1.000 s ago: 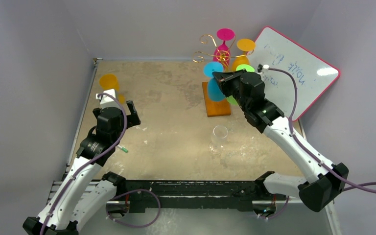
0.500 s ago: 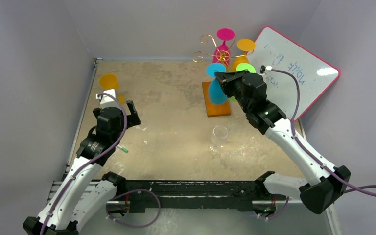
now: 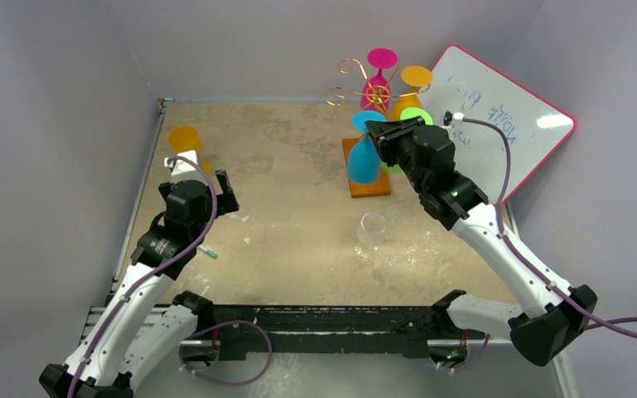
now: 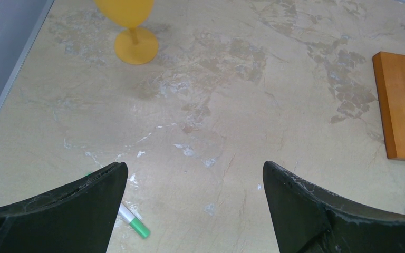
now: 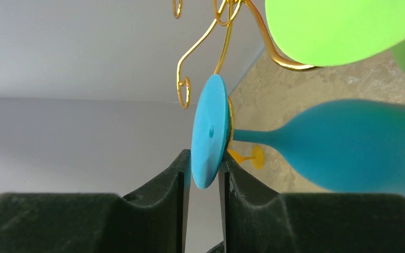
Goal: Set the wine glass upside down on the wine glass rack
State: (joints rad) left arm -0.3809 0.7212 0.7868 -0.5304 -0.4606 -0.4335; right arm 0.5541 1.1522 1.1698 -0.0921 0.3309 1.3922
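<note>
Table: mottled tan top, grey walls around it.

Whiteboard: pink frame, propped tilted just right of the rack, some writing on it.

Rack: gold wire stand on an orange wood base, far side of the table, right of centre. All other places are noted from it.

Right arm: reaches up to the rack from the near right. Right gripper is level with the rack's front arm. Its two fingers flank the lower rim of the blue glass's foot with only a thin gap showing. Cannot tell whether they clamp the foot or have let go.

Left arm: well left of the rack, low over the table. Left gripper is spread wide and empty.

Blue glass: hangs upside down on the rack's front arm. The foot is up against the gold wire, the stem passes through the hook, and the bowl hangs down over the base.

Green glass: on the rack just right of the blue one, foot up.

Pink glass and orange glass: on the rack's upper arms, feet up.

Clear glass: on the table near side of the rack, well apart from the base. Cannot tell whether it stands upright.

Yellow glass: stands upright on the table far left of the rack, by the table edge.

Marker: white with a green cap, lying on the table far left of the rack, under the left gripper.
</note>
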